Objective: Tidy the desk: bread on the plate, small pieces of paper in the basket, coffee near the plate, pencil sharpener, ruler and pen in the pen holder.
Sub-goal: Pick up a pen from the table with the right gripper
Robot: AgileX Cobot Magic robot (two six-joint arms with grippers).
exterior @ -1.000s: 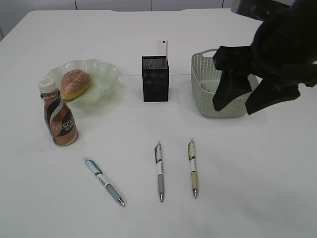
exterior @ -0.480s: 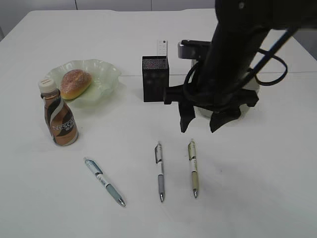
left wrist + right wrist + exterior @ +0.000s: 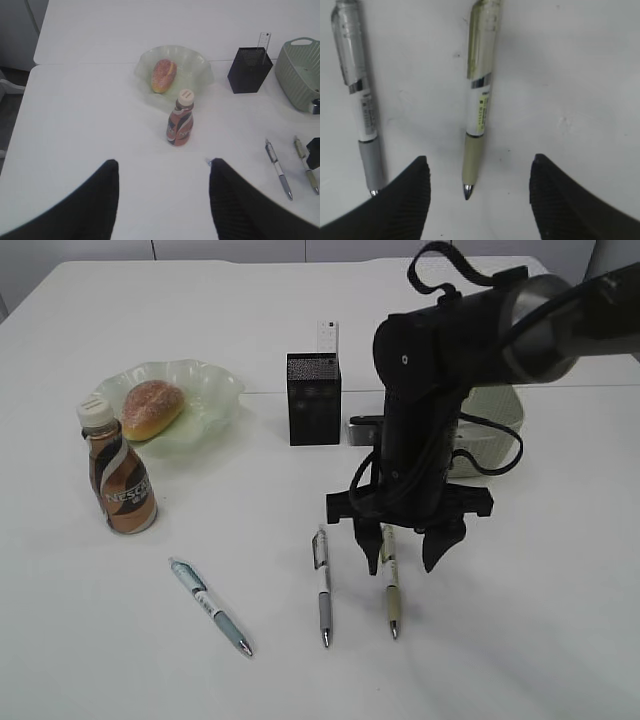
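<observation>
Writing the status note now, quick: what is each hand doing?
Left hand: open, holding nothing, above the table.
Right hand: open, empty, straddling the olive pen.

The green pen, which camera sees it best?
The right wrist view: the green pen fills the frame, lying between the open right claw. In the exterior view the claw covers its top. The left wrist view shows it small at the edge.
</observation>
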